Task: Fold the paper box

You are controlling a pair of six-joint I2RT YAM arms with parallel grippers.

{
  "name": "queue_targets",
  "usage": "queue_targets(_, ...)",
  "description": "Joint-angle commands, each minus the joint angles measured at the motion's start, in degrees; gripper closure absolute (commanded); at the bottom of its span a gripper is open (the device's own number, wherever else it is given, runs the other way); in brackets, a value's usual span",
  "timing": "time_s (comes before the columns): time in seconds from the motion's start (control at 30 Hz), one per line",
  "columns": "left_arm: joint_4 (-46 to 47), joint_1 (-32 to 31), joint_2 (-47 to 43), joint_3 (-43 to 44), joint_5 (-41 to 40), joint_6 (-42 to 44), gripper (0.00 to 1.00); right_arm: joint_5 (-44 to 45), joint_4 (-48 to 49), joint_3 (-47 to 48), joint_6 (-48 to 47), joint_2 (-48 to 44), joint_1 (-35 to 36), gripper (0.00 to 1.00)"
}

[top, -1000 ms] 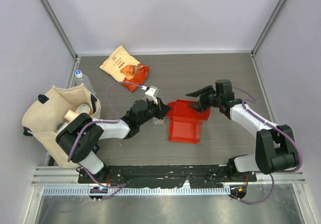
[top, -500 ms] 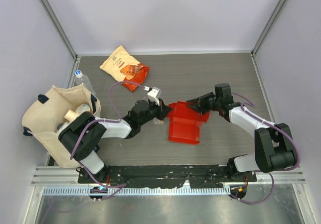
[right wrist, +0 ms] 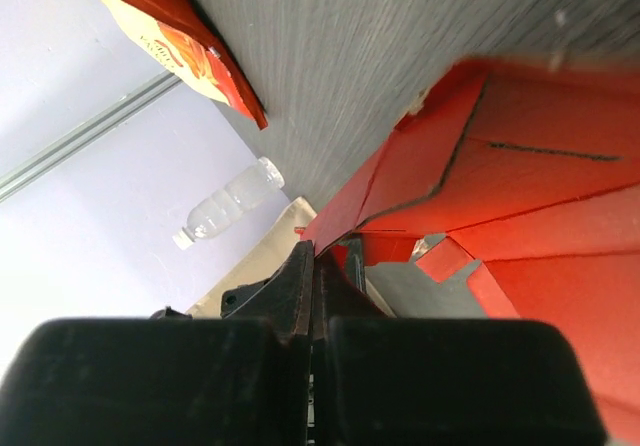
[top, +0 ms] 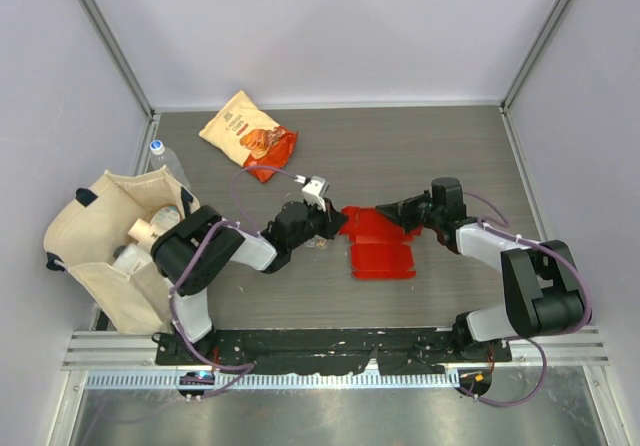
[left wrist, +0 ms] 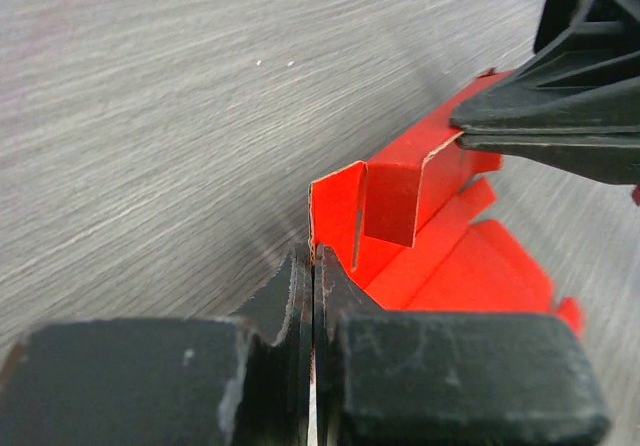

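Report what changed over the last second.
The right gripper closed in and shut on a raised flap of the paper box, which now looks flatter and sits slightly rightward. The left gripper stayed shut on its left edge. The snack bag, tote bag and bottle did not move.

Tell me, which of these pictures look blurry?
Top external view: evenly lit and sharp, the paper box casting little shadow. Left wrist view: the left gripper up close is blurred, the box crisp. Right wrist view: the right gripper a dark blur.
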Motion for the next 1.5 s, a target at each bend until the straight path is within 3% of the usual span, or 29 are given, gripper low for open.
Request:
queue_targets(0.0,6.89,-0.22,4.66,2.75,-3.51,0.39,1.0,-0.34,12.53,-3.95,-2.25,1.99,0.29,0.99)
queue_targets(0.3,9.53,-0.4,4.32,-1.01,-5.35,0.13,1.0,1.94,14.65,-9.58,-6.9,-2.75,0.29,0.99)
queue_targets(0.4,8.05,-0.4,2.75,-1.9,-5.18,-1.1,0.93,1.94,17.1,-12.56,-7.87,-4.16,0.29,0.99)
queue_targets(0.57,2.41,-0.4,0.1,-2.16,-4.91,-3.74,0.68,1.68,26.4,-17.5,-9.01,-4.51,0.29,0.99)
queue_targets(0.87,-2.95,-0.4,-3.06,-2.78,3.07,-4.79,0.63,3.17,39.26,-23.22,-13.14,-6.62,0.29,0.99)
queue_targets(1.0,-4.09,-0.4,-4.2,-2.08,7.91,-4.71,0.5,3.0,43.21,-22.08,-12.97,-5.92,0.29,0.99)
queue_targets(1.13,-8.57,-0.4,-5.35,-1.38,5.47,-2.17,0.38,1.5,49.87,-19.79,-10.87,-2.76,0.2,0.99)
queue_targets(1.23,-13.31,-0.31,-4.65,1.26,2.49,0.56,0.38,0.89,56.13,-18.12,-10.95,1.02,0.2,0.99)
queue_targets(1.33,-14.47,-0.14,-3.77,2.76,-5.31,1.18,0.52,0.01,63.49,-16.98,-10.78,7.6,0.2,0.99)
queue_targets(1.47,-16.75,0.57,-1.05,7.05,-7.99,1.88,0.49,-1.22,77.01,-17.06,-8.32,16.48,-0.06,0.99)
